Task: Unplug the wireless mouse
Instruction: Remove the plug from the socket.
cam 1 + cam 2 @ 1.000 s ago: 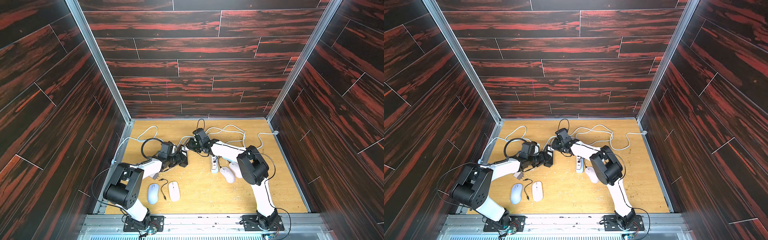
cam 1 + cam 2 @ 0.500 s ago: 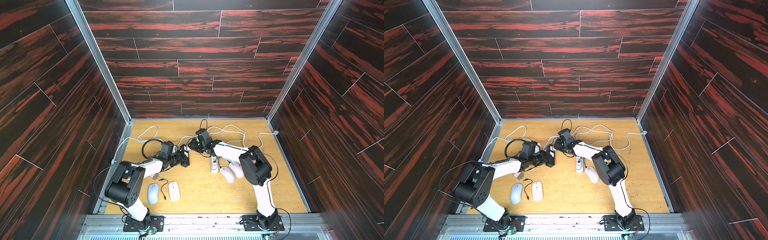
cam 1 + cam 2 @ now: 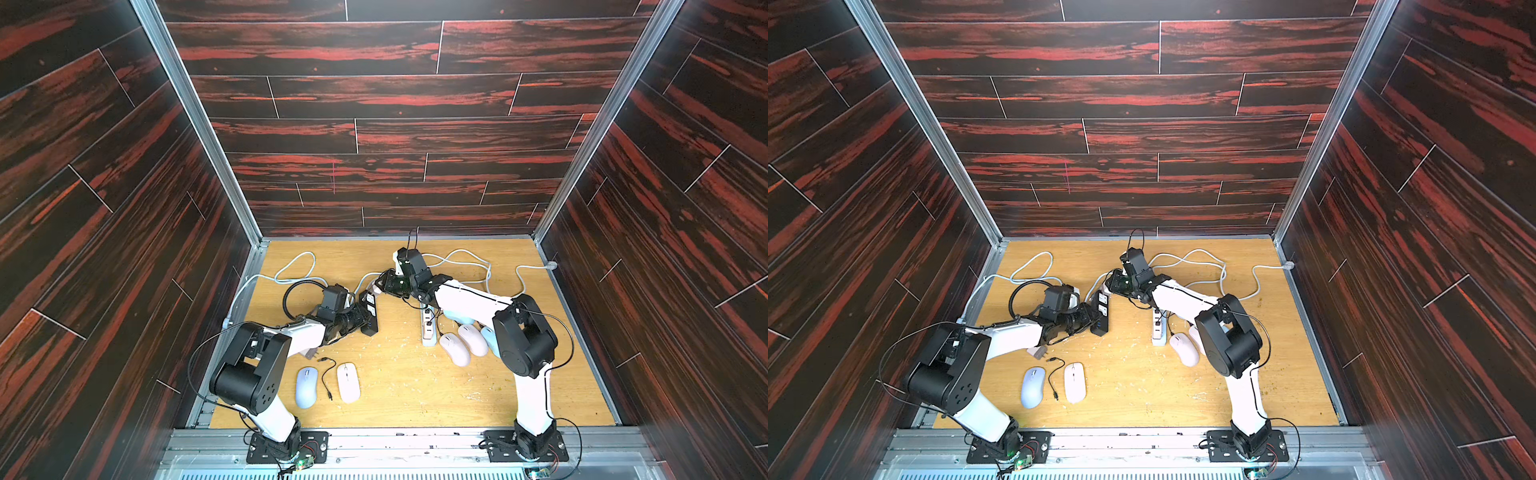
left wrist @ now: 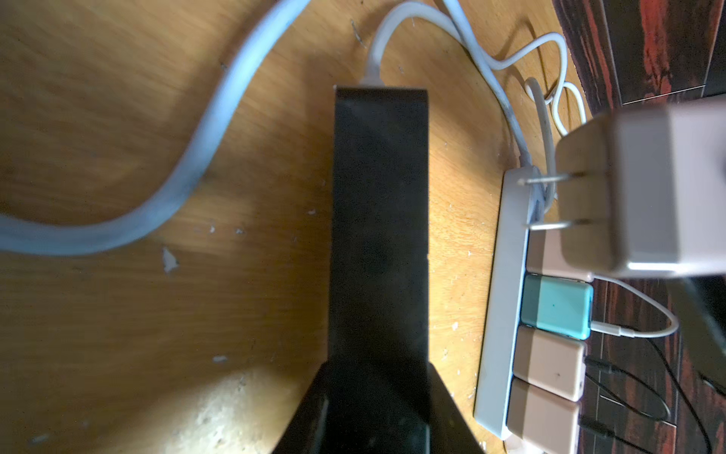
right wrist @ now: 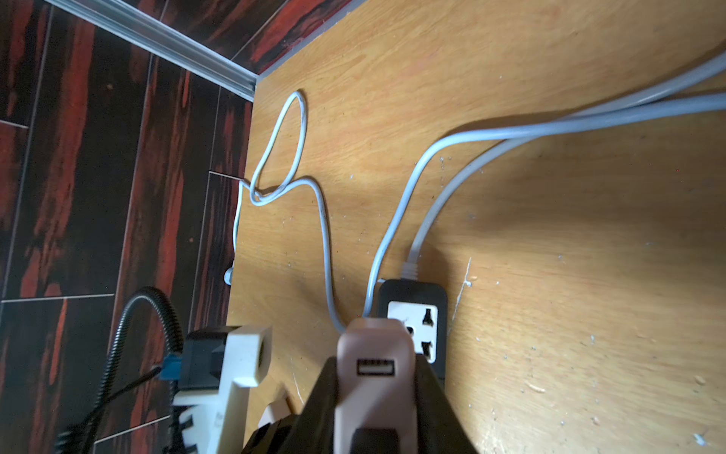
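Two prongs (image 4: 544,181) you see only from left wrist; right tool (image 5: 375,365) pinches pink charger (image 5: 373,342), left tool (image 4: 379,371) black strip (image 4: 379,216).

Two power strips are showing: the white power strip (image 3: 428,334) and a black power strip (image 3: 369,311) near it. Six mice are showing in a top view: four mice (image 3: 455,350) are huddling just beside the white power strip, and two mice (image 3: 348,382) are lying well apart from it. Six adapters are showing. Four adapters (image 4: 558,310) are sitting plugged into the white power strip, one pink adapter (image 5: 373,353) is hanging in the air near it, and one loose adapter (image 3: 1038,352) is lying well apart from it. One black cable (image 3: 326,376) is also lying well apart from it.
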Available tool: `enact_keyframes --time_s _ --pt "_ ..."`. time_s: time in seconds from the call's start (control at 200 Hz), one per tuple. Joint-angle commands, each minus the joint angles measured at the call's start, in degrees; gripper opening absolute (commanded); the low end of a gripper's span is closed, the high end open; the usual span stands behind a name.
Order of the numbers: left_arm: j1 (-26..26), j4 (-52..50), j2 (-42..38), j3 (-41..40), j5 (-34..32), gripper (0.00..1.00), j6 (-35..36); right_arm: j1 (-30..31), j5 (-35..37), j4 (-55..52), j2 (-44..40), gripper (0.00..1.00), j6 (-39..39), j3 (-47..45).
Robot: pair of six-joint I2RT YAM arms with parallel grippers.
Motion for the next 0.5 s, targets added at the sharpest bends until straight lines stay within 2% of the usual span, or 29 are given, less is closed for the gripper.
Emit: enact_keyframes --time_s 0.0,0.251,0.496 --pt "0.58 -0.96 0.7 -1.25 -1.9 0.0 -1.03 -1.48 -2.22 2.49 -1.98 0.0 1.29 -1.4" --pt "0.7 -2.61 1.14 -0.49 -2.53 0.0 -0.82 -1.88 1.37 -1.29 -4.34 0.0 -3.29 0.31" --pt "0.71 -2.03 2.71 -0.19 -2.23 0.0 -0.95 -3.47 3.58 -2.01 -8.6 0.0 -5.06 -2.49"
